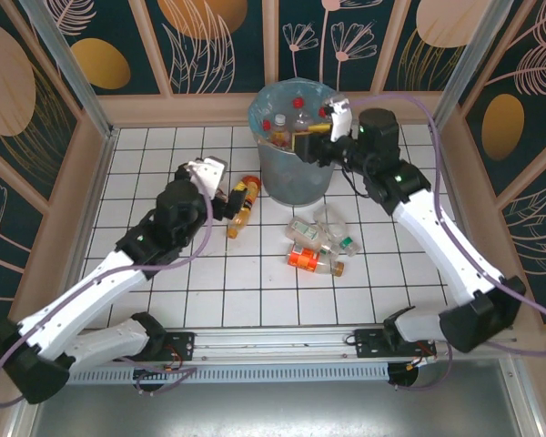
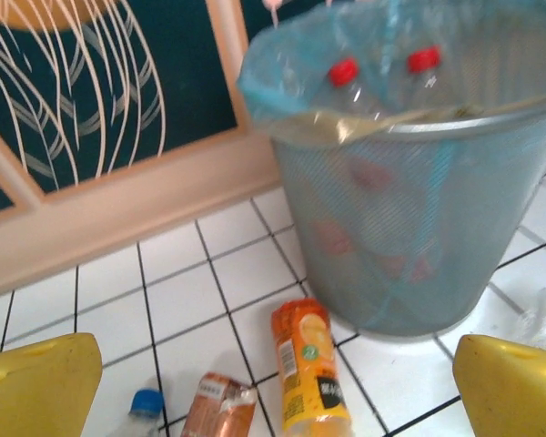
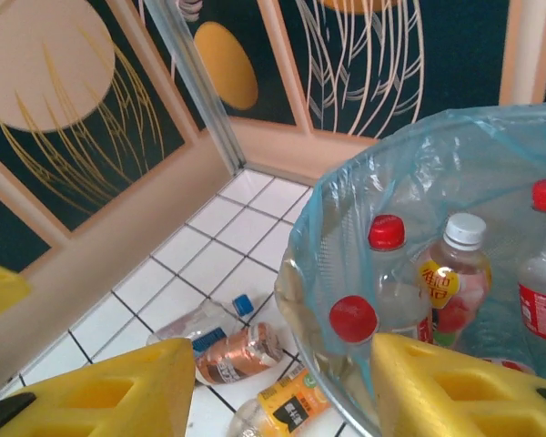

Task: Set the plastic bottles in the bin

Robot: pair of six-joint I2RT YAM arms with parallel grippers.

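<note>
Yellow fingers (image 2: 36, 391) of the left gripper (image 2: 273, 401) sit in the bottom corners of the left wrist view, spread wide with nothing between them. On the white tiles (image 2: 182, 300) just beyond them lie an orange bottle (image 2: 305, 364), a copper bottle (image 2: 220, 410) and a blue-capped bottle (image 2: 146, 402), side by side at bottom centre. The bin (image 2: 409, 228) stands upright at the right of that view, with the orange bottle near its base. In the top view the left gripper (image 1: 227, 205) hovers left of centre, close to these bottles and to the left of the bin (image 1: 296, 173). The right gripper (image 1: 300, 143) hangs over the bin's rim at upper centre. In the right wrist view its fingers (image 3: 100, 391) stand partly apart along the bottom edge and hold nothing. Beyond them, inside the blue bag (image 3: 346, 182), several bottles (image 3: 387, 232) stand or lean, three with red caps and one with a white cap. Three more bottles (image 1: 314, 259) lie in a loose cluster on the tiles just below the bin in the top view, clear of both grippers.
</note>
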